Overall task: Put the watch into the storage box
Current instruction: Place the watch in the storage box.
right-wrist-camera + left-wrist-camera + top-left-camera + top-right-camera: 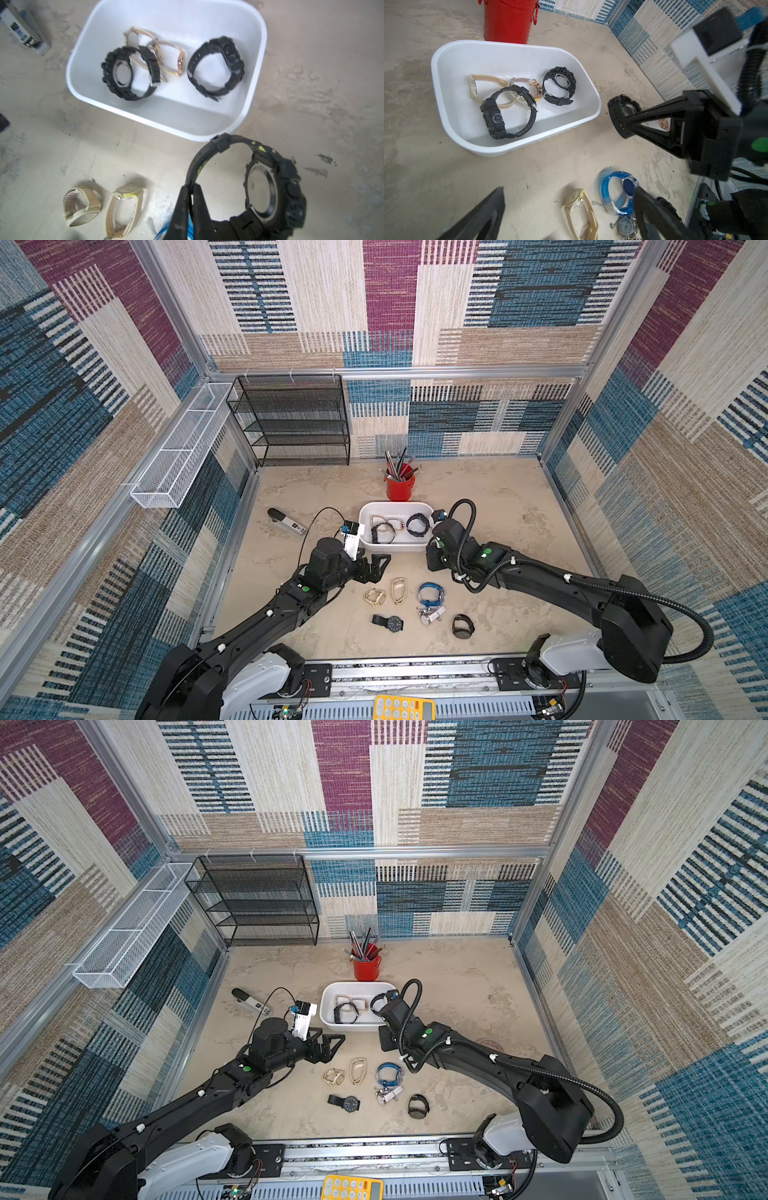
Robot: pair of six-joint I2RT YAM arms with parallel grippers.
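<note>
Watch (270, 187) in play, the chunky black one, hung from the right end effector (190, 190), which was clenched on a thin stretch of strap alone, the heavy case dangling off to one side. It looked lifted off the desk (311, 83), just outside the near right corner of the storage box (162, 123), not yet over the opening. Inside the box lay 4 others: a square-faced black watch (494, 118), a round black watch (560, 83), a cream watch (473, 87) and a rose-gold watch (534, 89).

So where could it go wrong? First, that grip. Strap pinched, case hanging free: a quick swing toward the box could make the watch pivot or slide out short, and it would land on the desk beside the box. Second, the rim. The loop seemed to hang low, and carried across without enough height it could catch the near right edge and shove or tip what looked a light tub. Third, an early let-go could leave the strap hooked over the rim, half in, half out.

The left end effector (376, 568) stood released, jaws wide and empty, by the near left corner of the box. 6 more watches, a blue watch (430, 593) among them, lay on the near desk, where a low pass could scatter them.
</note>
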